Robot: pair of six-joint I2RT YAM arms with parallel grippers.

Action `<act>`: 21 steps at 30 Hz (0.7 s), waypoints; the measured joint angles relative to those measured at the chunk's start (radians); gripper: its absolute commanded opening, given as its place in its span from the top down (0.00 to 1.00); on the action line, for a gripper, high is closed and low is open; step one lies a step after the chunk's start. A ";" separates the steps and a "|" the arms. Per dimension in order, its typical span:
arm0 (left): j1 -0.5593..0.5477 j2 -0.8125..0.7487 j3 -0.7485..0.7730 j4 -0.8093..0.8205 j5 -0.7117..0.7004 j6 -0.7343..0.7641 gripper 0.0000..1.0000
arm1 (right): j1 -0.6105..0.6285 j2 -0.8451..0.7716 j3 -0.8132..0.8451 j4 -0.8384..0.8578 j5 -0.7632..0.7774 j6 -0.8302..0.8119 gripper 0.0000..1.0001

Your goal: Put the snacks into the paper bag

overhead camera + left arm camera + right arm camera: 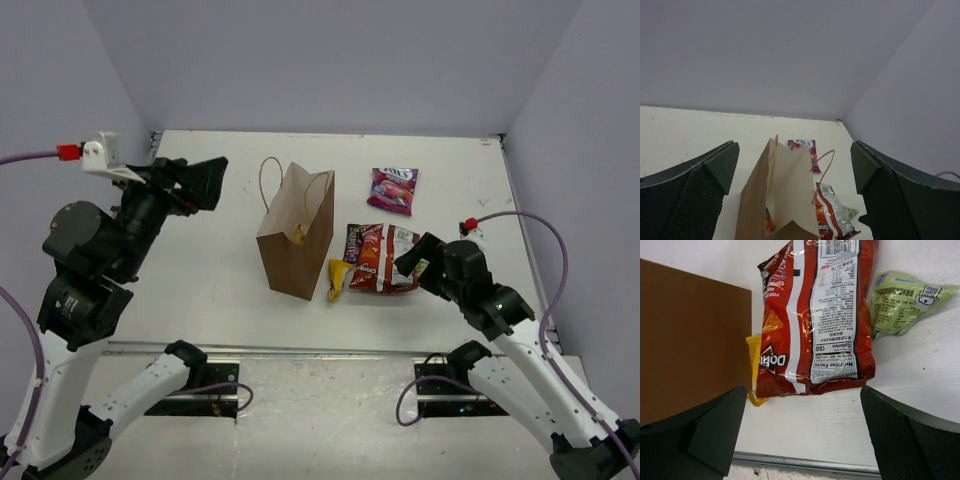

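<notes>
The brown paper bag stands upright and open in the middle of the table, with an orange-yellow packet inside. Right of the paper bag lie the red chip bag, a dark purple bar and a small yellow wrapper. The magenta pouch lies farther back. A green wrapper lies beside the chip bag. My left gripper is open and empty, raised left of the bag. My right gripper is open and empty, just over the chip bag's near right end.
Grey walls close the table at the back and both sides. A metal rail runs along the near edge. Purple cables hang by the right arm.
</notes>
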 measured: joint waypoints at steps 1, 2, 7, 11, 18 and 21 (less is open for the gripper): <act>0.000 -0.030 -0.047 -0.005 0.007 -0.015 0.00 | -0.019 0.013 -0.011 0.010 -0.022 0.017 0.01; 0.000 -0.056 -0.095 -0.012 0.014 -0.032 0.00 | -0.036 0.028 -0.027 0.023 -0.042 0.033 0.01; 0.000 -0.130 -0.273 -0.109 0.013 -0.095 0.00 | -0.158 0.102 -0.150 0.111 -0.169 0.093 0.01; 0.000 -0.174 -0.303 -0.183 -0.010 -0.116 0.00 | -0.244 0.127 -0.224 0.164 -0.230 0.119 0.03; 0.000 -0.240 -0.301 -0.209 -0.056 -0.121 0.00 | -0.276 0.205 -0.247 0.308 -0.306 0.146 0.91; 0.000 -0.236 -0.301 -0.215 -0.061 -0.123 0.00 | -0.278 0.230 -0.248 0.348 -0.333 0.165 1.00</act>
